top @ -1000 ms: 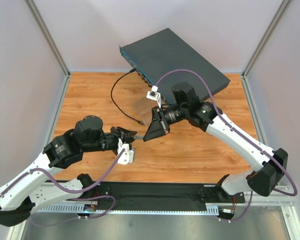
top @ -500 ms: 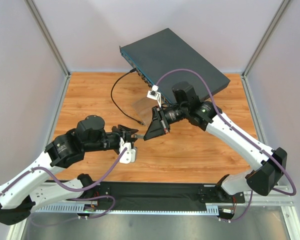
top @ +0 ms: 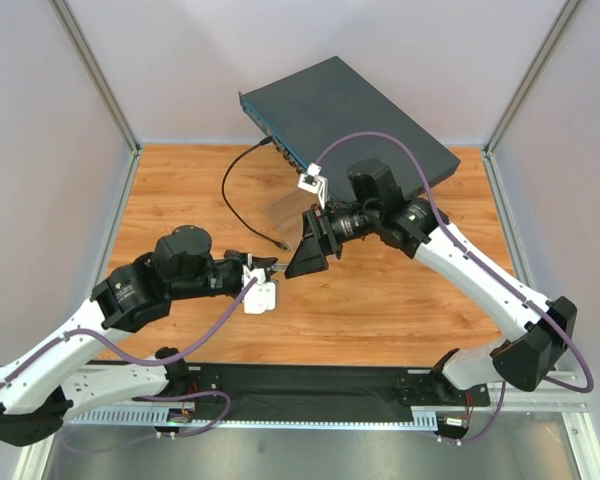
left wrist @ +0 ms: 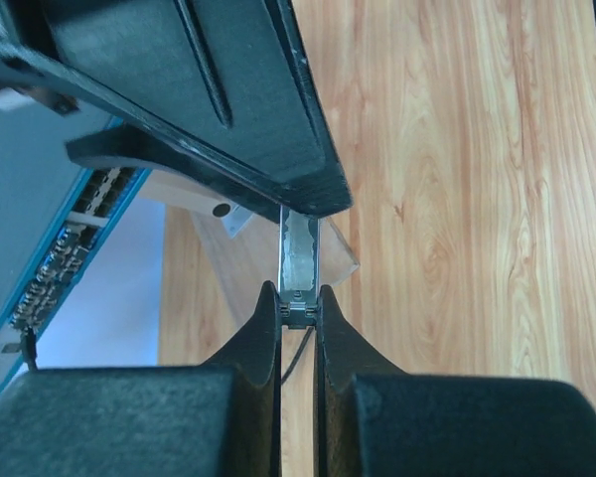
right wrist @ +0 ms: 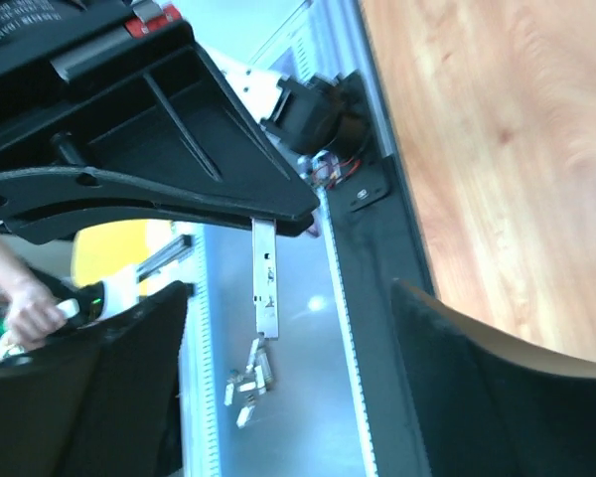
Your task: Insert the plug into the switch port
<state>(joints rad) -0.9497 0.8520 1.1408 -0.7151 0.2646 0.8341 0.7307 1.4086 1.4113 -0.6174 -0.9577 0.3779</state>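
The plug [left wrist: 300,248] is pinched between the left fingers [left wrist: 263,343] over mid-tabletop [top: 400,300], at 7 o'clock from the switch [top: 350,115], which lies at the tabletop's 12 o'clock edge. The right fingers [right wrist: 109,388] are spread either side of the plug.

Right pincer [top: 298,246] stands between left pincer [top: 274,266] and switch [top: 350,115].

pale walls [top: 70,150], wooden table [top: 400,310]

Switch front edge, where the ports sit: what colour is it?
Teal-blue. The switch shows it best in the left wrist view.
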